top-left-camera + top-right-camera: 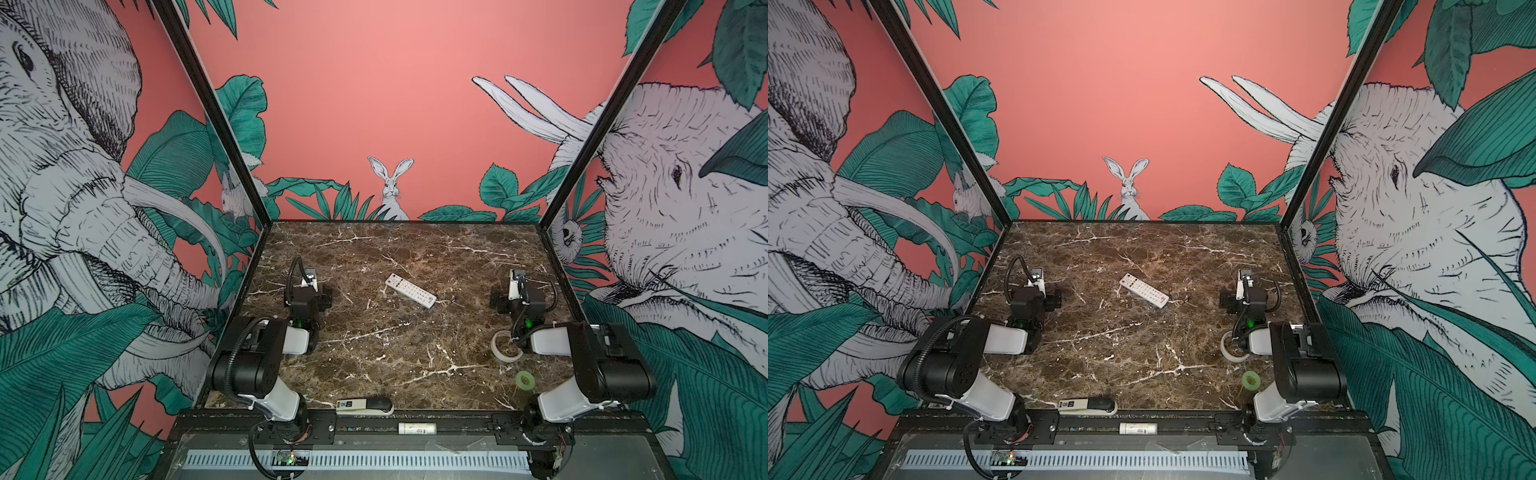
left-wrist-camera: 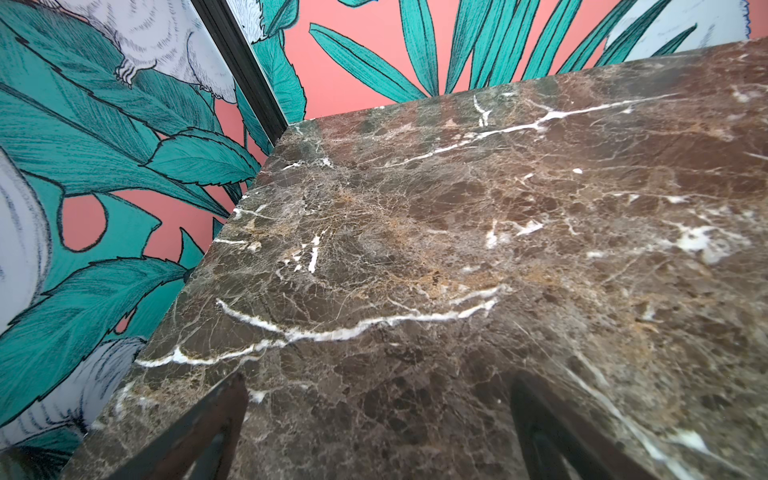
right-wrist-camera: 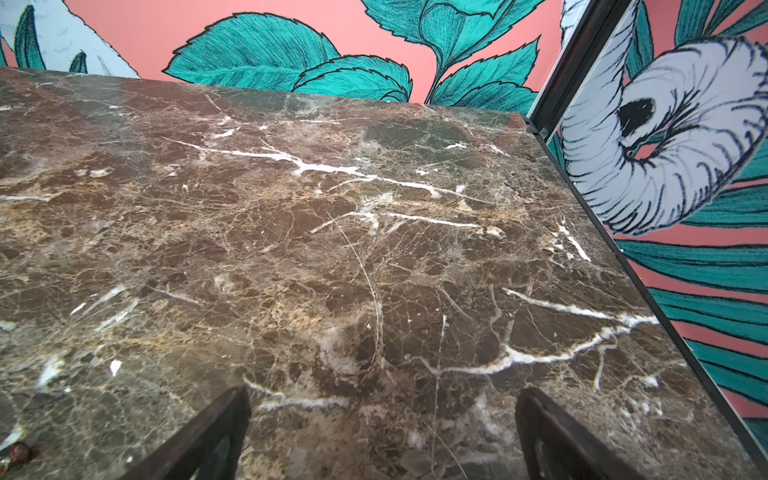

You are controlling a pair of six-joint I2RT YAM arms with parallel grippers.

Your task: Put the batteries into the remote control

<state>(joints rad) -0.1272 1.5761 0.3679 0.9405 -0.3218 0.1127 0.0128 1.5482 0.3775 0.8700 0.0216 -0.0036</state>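
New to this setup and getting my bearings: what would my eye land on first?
The pink jungle mural dominates, with elephants on the side walls and a rabbit on the back wall. On the dark marble table, the white remote control lies slantwise near the middle.

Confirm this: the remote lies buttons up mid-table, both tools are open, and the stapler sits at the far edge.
Wrong on the stapler: it sits at the near edge of the table, as both top views show. The remote lies buttons up mid-table, and the left tool and right tool are open.
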